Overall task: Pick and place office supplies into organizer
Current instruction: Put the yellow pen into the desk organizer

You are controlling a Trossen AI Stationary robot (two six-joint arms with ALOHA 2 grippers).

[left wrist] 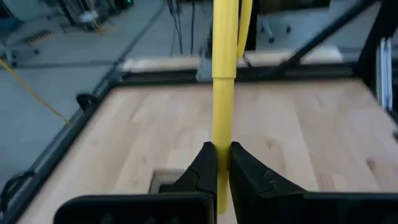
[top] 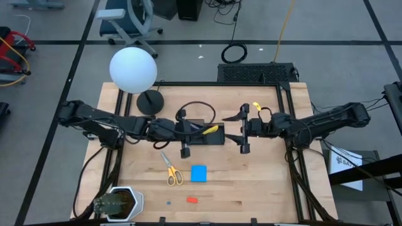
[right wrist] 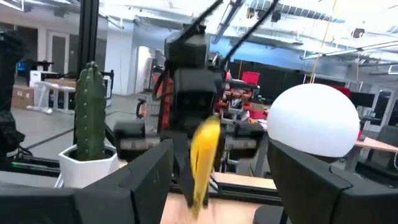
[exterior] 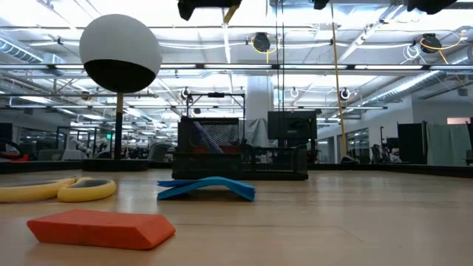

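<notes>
My left gripper (top: 202, 130) hangs over the black organizer (top: 215, 139) at the table's middle, shut on a yellow pen (top: 211, 130). My right gripper (top: 233, 127) hovers open just right of the organizer, facing the left one; its wrist view shows the pen (right wrist: 204, 155) ahead. Yellow-handled scissors (top: 171, 170), a blue note pad (top: 198, 173) and a red eraser (top: 192, 200) lie flat on the near half of the table. In the low view the organizer (exterior: 236, 151) stands behind the note pad (exterior: 207, 188) and the eraser (exterior: 100, 227). My left gripper (left wrist: 222, 163) pinches the yellow pen between its two fingers near one end (left wrist: 222, 140). The fingers come level from the table's left and lie along the pencil, which sticks out past the fingertips toward the right. The pen is lifted clear, above the organizer.
A lamp with a white globe (top: 133, 69) and a round black base (top: 151, 102) stands far left of the organizer. A potted cactus (top: 116, 202) sits at the near left corner. A black cable (top: 198, 110) loops behind the organizer. Bare wood lies near right.
</notes>
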